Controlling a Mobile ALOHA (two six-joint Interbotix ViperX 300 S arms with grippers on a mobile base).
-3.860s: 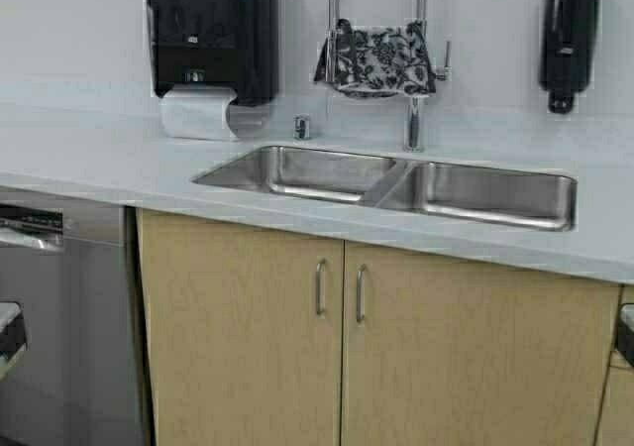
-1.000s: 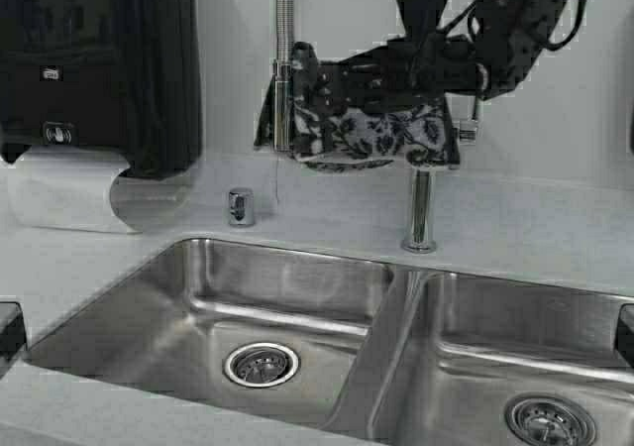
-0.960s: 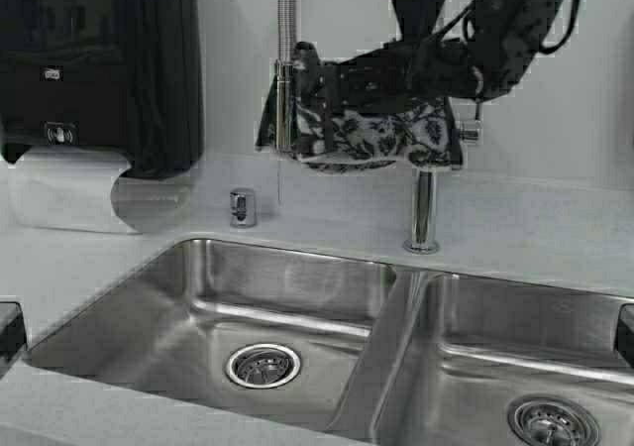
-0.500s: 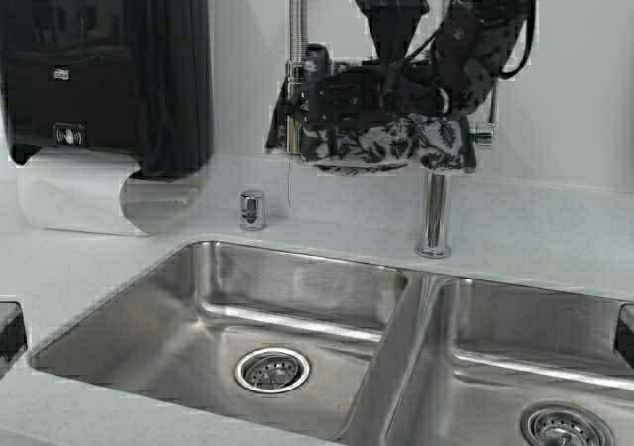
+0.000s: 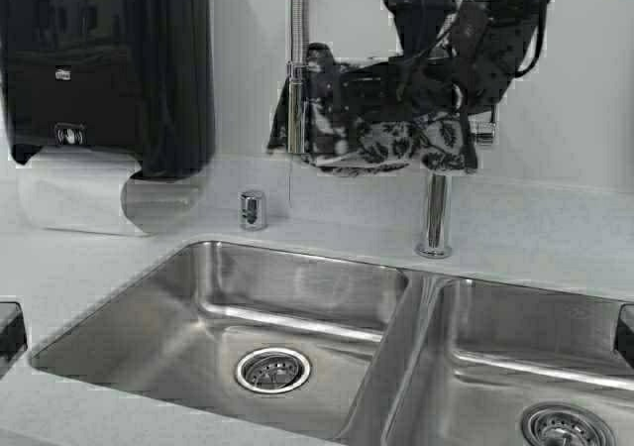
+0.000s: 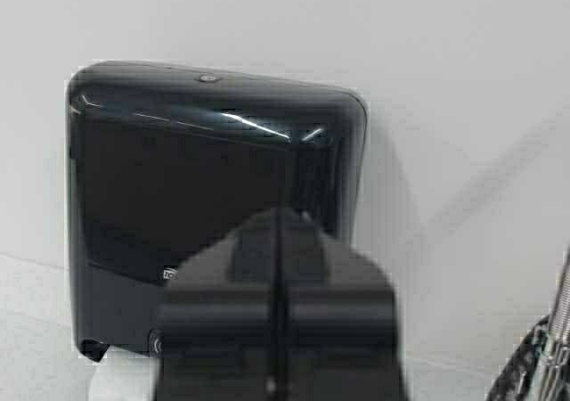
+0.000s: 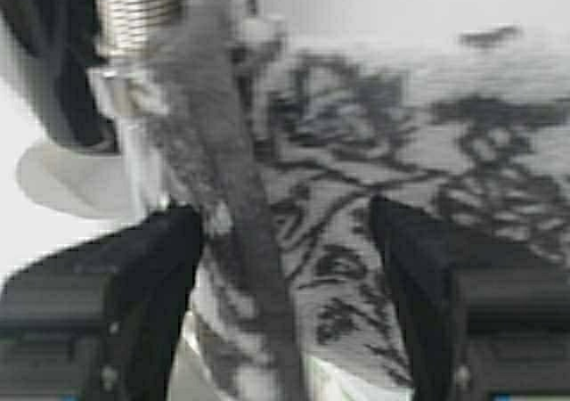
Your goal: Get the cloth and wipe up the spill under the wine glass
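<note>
Pale countertop (image 5: 555, 233) ran around a steel double sink (image 5: 297, 297), with a black paper towel dispenser (image 5: 104, 64) on the white wall to the left. Over the faucet (image 5: 433, 218) hung the cloth (image 5: 381, 139), draped across its arch. The right gripper (image 7: 285, 312) stood with jaws spread wide, the cloth lying between its fingers (image 7: 147, 285). The left gripper (image 6: 278, 330), jaws pressed together, faced the dispenser.

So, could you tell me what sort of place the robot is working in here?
Probably a shared office or workplace kitchen: a steel double sink, a wall-mounted paper towel dispenser, and a tall spring faucet with the cloth draped over it.
</note>
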